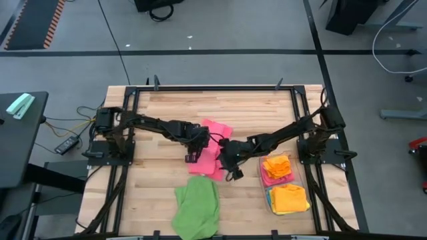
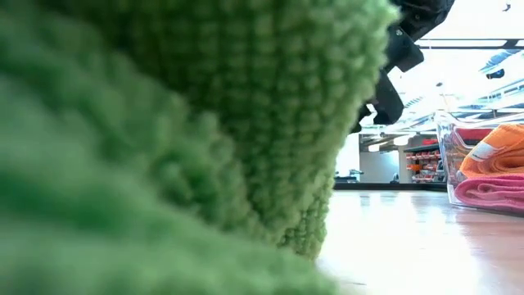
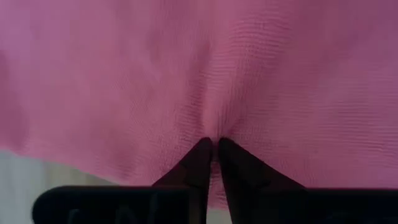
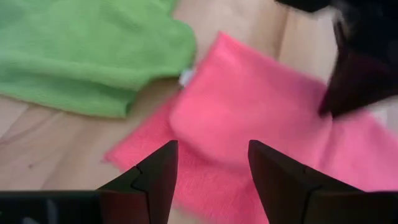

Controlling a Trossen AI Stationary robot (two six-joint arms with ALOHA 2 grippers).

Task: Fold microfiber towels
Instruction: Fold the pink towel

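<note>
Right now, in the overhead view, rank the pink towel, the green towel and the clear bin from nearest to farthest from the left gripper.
1. Pink towel: pinched in the left gripper, mid-table.
2. Green towel: crumpled at the table's near edge, below the gripper in the picture.
3. Clear bin: far right side, holding folded orange and pink towels.

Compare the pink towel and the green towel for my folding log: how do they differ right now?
The pink towel lies mid-table, pinched by the left gripper; the green towel sits untouched at the table's near edge. Pink is partly folded over itself; green is loosely rumpled. Both are soft cloths lying outside the clear bin.
</note>
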